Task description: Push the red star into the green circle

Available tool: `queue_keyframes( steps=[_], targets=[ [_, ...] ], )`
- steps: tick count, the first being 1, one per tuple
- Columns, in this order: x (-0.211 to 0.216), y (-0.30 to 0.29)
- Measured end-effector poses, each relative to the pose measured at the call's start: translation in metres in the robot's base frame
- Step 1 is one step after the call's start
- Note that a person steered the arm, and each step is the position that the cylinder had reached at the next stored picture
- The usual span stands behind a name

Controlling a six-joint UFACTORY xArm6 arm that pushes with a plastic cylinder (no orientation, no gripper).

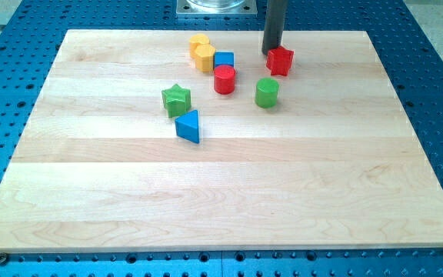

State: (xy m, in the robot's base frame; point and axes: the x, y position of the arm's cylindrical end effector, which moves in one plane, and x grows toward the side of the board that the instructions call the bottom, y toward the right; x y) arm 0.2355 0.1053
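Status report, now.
My tip at red star, its upper left. Green circle just below star, apart. Nothing between them.

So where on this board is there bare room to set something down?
The wooden board is bare below the blue triangle and along both sides. It is crowded near the top: my tip touches the red star, above the green circle.

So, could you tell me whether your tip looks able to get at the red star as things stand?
Probably yes: my tip is right at the red star, on its upper-left side, with nothing between. The green circle lies just below it.
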Motion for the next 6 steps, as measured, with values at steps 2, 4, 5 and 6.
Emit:
queue_keyframes(
  steps=[2, 4, 5, 6],
  targets=[
    [0.014, 0.022],
    [0.127, 0.012],
    [0.128, 0.012],
    [0.128, 0.012]
  ],
)
